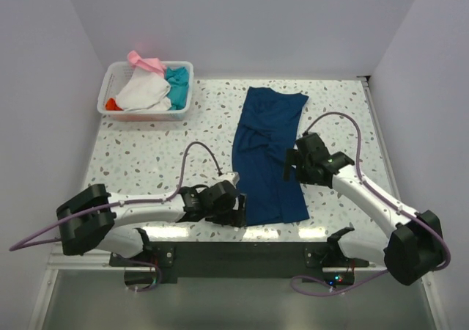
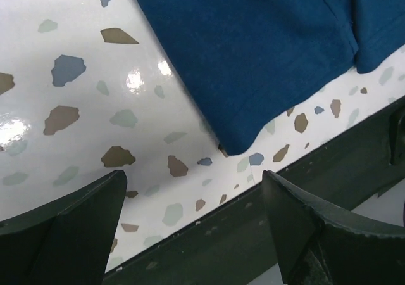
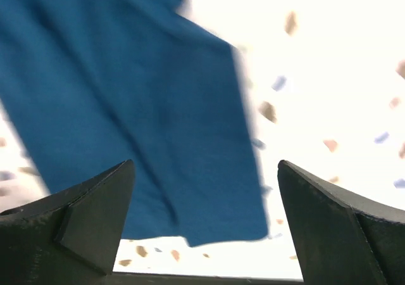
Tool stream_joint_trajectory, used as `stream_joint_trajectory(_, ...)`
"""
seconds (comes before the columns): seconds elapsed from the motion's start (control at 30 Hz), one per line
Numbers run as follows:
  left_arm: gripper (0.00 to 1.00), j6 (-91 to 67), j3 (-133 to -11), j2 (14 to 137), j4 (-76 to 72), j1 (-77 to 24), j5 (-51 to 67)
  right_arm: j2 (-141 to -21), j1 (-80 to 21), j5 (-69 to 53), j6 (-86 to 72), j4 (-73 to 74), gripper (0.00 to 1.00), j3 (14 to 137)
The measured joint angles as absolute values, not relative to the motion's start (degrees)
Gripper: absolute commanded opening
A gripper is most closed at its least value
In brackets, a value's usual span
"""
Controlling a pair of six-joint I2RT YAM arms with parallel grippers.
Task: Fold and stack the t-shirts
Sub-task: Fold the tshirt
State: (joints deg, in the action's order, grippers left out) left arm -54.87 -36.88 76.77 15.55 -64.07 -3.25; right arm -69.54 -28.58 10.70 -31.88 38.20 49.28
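A dark navy-blue t-shirt (image 1: 267, 154) lies on the speckled table (image 1: 146, 154) as a long strip running away from me. My left gripper (image 1: 239, 211) sits low by its near left corner. In the left wrist view that corner of the t-shirt (image 2: 253, 50) lies just beyond the open gripper (image 2: 193, 190), and nothing is between the fingers (image 2: 69, 234). My right gripper (image 1: 292, 165) hovers over the strip's right edge. The right wrist view is blurred, with the t-shirt (image 3: 126, 107) below the open, empty gripper (image 3: 205, 171).
A white plastic basket (image 1: 146, 115) at the far left corner holds a white tee (image 1: 143, 92), a teal one (image 1: 176, 88), a pink one (image 1: 146, 61) and an orange-red one (image 1: 111, 104). The table's dark front edge (image 2: 253, 234) runs right under the left gripper.
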Motion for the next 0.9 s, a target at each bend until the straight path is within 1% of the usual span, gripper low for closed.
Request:
stream_joint_trajectory(0.03, 0.86, -55.2, -36.9, 78.0, 14.9, -64.3, -3.5, -68.2, -27.8, 11.4, -32.2, 39.1, 0.99, 47.6)
stream_joint_trajectory(0.07, 0.84, -55.7, -37.1, 79.5, 14.3, -64.6, -3.7, -66.7, -27.0, 12.3, -32.5, 39.9, 0.99, 46.1)
stream_joint_trajectory(0.13, 0.73, -56.6, -38.8, 81.8, 13.3, -64.7, -4.3, -64.7, -26.2, 13.1, -32.8, 40.8, 0.99, 44.6)
stream_joint_trajectory(0.17, 0.70, -56.8, -39.6, 83.1, 12.7, -64.8, -4.6, -64.0, -25.8, 13.6, -32.9, 41.2, 0.99, 44.2)
stream_joint_trajectory(0.2, 0.67, -56.9, -40.1, 84.3, 12.2, -64.9, -4.8, -63.5, -25.4, 14.0, -33.0, 41.2, 0.99, 44.0)
stream_joint_trajectory(0.23, 0.62, -57.0, -40.7, 85.2, 11.4, -65.1, -4.9, -63.3, -25.1, 14.2, -33.0, 41.2, 0.99, 43.8)
stream_joint_trajectory(0.3, 0.56, -57.3, -41.3, 86.6, 10.2, -65.8, -5.2, -63.4, -24.6, 14.7, -33.0, 41.2, 0.99, 43.6)
stream_joint_trajectory(0.33, 0.50, -57.4, -41.4, 87.0, 9.6, -66.1, -5.2, -63.4, -24.5, 15.1, -33.0, 41.3, 0.99, 43.4)
stream_joint_trajectory(0.4, 0.44, -57.6, -41.8, 87.8, 9.2, -66.6, -5.2, -63.4, -24.2, 15.8, -33.0, 41.5, 0.99, 43.0)
stream_joint_trajectory(0.57, 0.43, -58.2, -43.2, 88.7, 11.8, -68.8, -6.5, -63.1, -22.9, 16.0, -33.0, 41.8, 0.99, 41.6)
stream_joint_trajectory(0.6, 0.40, -58.4, -43.5, 88.8, 12.5, -69.2, -6.9, -63.0, -22.7, 16.0, -33.0, 41.8, 0.99, 41.3)
stream_joint_trajectory(0.67, 0.36, -59.3, -44.0, 89.2, 13.8, -70.2, -7.7, -62.8, -22.3, 15.7, -33.0, 41.7, 0.99, 40.7)
stream_joint_trajectory(0.73, 0.29, -59.9, -44.6, 89.6, 14.9, -70.7, -8.6, -62.8, -22.1, 15.4, -33.0, 41.5, 0.99, 40.0)
stream_joint_trajectory(0.8, 0.26, -60.7, -45.6, 90.3, 16.1, -70.8, -9.5, -62.8, -22.0, 14.7, -33.0, 41.3, 0.99, 39.3)
stream_joint_trajectory(0.9, 0.25, -61.6, -47.0, 91.5, 17.4, -70.8, -10.8, -62.8, -22.0, 12.6, -33.0, 41.2, 0.99, 38.0)
